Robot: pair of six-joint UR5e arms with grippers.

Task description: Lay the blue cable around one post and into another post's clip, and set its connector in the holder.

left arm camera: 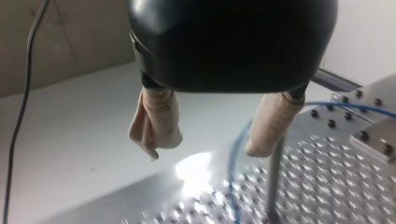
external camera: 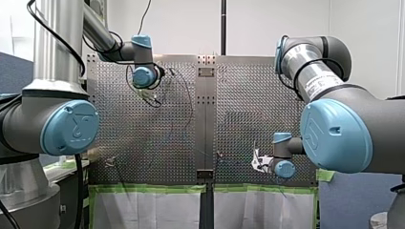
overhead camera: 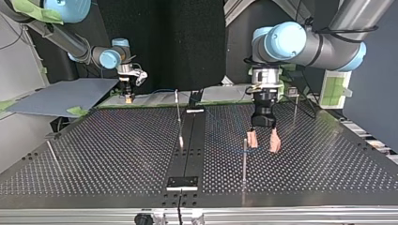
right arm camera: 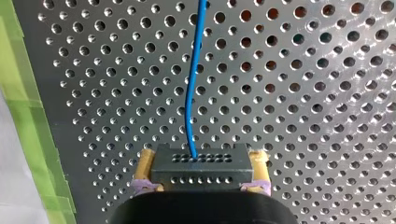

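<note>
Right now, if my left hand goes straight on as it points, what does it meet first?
Probably the perforated table, beside the blue cable. But the left wrist view shows a post ahead of one pad of the left hand; depth is unclear, so that may come first.

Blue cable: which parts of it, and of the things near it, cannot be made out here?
Blue cable middle run: front and top views, too thin.
Post top, any clip: left wrist view, blurred, behind my left gripper's pad.
Connector's near end: right wrist view, covered by my right gripper.
</note>
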